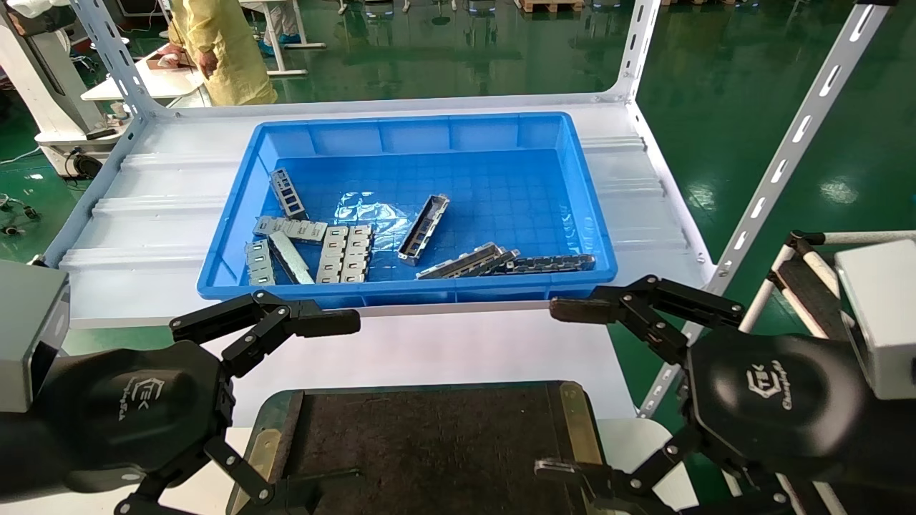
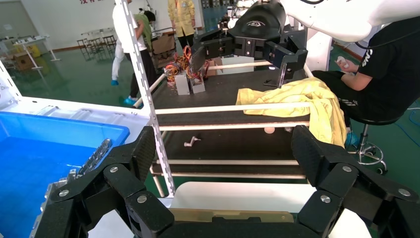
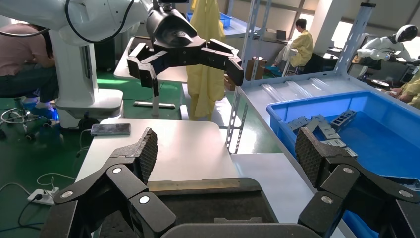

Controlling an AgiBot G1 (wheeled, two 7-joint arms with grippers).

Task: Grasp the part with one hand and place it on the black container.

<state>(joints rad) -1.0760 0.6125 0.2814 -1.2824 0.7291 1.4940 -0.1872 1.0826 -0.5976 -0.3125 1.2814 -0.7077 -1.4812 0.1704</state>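
Several silver-grey channel bars lie in the blue bin (image 1: 236,214). One part (image 1: 424,229) lies alone at mid-floor, another (image 1: 288,193) leans at the back left, and more (image 1: 464,262) rest by the front wall. The black container (image 1: 429,443), a shallow tray with brass side strips (image 1: 577,423), sits in front of the bin. My left gripper (image 1: 343,400) hangs open over the tray's left side and my right gripper (image 1: 559,390) hangs open over its right side. Both point inward, facing each other, with nothing between their fingers (image 2: 143,148) (image 3: 147,148).
Flat multi-cell plates (image 1: 346,252) and a dark perforated strip (image 1: 551,263) share the bin. White slotted rack posts (image 1: 787,150) rise at the shelf corners. A side table with a yellow cloth (image 2: 297,96) stands to my right. People stand beyond the shelf.
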